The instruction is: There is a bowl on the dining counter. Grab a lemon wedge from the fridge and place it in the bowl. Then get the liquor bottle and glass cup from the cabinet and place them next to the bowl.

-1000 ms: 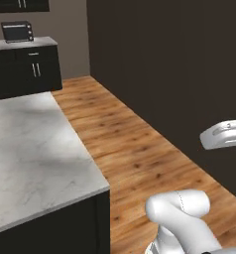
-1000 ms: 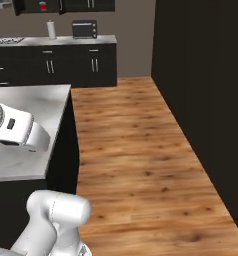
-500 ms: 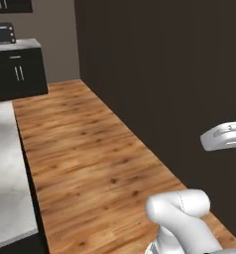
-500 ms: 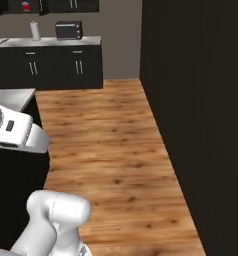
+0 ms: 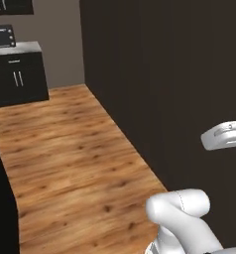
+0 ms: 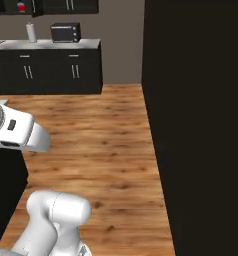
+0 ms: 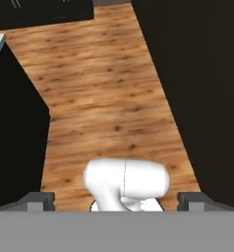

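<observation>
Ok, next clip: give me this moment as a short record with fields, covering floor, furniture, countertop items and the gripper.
floor: brown wood-plank floor, an open aisle
right side: tall dark wall-like panel running along the aisle
far end: black lower cabinets with silver bar handles under a grey top
countertop items: black boxy microwave-like appliance; white upright roll
above them: black upper wall cabinets, a small red item showing at one; too small to identify
gripper: two-finger gripper, jaws wide apart, holding nothing

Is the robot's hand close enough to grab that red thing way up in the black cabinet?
Probably not. The red thing sits high in the far cabinet, across the wooden floor; the open fingers point down at the floor.
</observation>
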Robot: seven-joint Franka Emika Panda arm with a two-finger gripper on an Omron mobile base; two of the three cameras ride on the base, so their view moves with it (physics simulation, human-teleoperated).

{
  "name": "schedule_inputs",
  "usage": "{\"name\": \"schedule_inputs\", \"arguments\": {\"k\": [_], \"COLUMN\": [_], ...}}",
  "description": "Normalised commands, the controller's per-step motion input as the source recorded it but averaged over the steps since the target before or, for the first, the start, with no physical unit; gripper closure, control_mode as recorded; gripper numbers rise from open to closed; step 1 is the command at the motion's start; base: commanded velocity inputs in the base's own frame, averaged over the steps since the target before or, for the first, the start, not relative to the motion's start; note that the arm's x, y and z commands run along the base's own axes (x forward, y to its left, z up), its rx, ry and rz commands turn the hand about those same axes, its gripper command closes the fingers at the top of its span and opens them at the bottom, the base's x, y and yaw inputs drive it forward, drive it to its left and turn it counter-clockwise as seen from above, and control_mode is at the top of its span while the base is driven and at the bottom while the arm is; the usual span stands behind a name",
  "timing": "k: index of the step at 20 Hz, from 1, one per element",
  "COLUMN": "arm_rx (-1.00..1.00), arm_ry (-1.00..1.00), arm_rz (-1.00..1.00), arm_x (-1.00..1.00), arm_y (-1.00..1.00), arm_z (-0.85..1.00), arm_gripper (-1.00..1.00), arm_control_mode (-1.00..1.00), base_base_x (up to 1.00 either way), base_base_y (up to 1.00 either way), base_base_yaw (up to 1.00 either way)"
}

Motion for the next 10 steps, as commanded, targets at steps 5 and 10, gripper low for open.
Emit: {"name": "schedule_inputs", "arguments": {"k": [5, 10], "arm_rx": [0.00, 0.00], "arm_ry": [0.00, 0.00], "arm_rz": [0.00, 0.00], "arm_x": [0.00, 0.00], "arm_y": [0.00, 0.00], "arm_z": [0.00, 0.00], "arm_gripper": [-1.00, -1.00], "arm_control_mode": [1.00, 1.00], "base_base_x": [1.00, 1.00], "base_base_y": [-0.06, 0.00], "base_base_yaw": [0.20, 0.15]}}
